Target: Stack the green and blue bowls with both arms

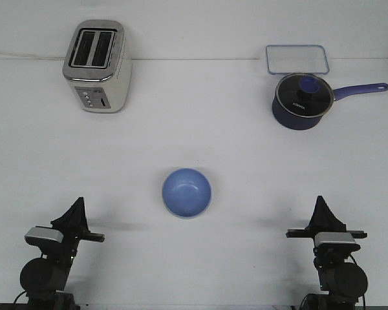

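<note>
The light blue bowl (187,192) sits upright on the white table, midway between the two arms. No pale green bowl shows in this view. My left gripper (75,208) rests low at the near left, well to the left of the bowl; its fingers meet at a point and hold nothing. My right gripper (322,205) rests low at the near right, well to the right of the bowl, and is also shut and empty.
A silver two-slot toaster (97,66) stands at the back left. A dark navy saucepan (300,101) with a glass lid and a long handle pointing right stands at the back right, with a clear rectangular container (297,59) behind it.
</note>
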Robot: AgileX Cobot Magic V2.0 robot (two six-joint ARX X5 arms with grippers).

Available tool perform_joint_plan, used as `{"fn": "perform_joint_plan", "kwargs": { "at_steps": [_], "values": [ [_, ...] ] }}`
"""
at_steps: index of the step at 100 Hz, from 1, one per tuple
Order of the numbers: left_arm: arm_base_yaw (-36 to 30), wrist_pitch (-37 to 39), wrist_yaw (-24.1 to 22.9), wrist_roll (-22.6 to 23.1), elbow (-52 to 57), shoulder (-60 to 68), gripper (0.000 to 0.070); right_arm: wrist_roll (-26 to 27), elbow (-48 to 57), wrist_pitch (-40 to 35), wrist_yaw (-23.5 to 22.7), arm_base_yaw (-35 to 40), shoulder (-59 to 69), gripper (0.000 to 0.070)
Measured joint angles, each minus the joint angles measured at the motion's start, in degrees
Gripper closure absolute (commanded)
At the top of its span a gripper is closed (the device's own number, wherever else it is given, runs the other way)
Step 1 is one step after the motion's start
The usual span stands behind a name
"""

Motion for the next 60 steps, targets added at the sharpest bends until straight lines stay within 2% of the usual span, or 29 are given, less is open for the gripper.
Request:
{"fn": "perform_joint_plan", "kwargs": {
  "at_steps": [60],
  "values": [
    [0.0, 0.0, 0.0, 0.0, 0.0, 0.0, 0.069, 0.0, -0.09, 0.52, 0.02, 0.02, 0.02, 0.0699]
  ]
}}
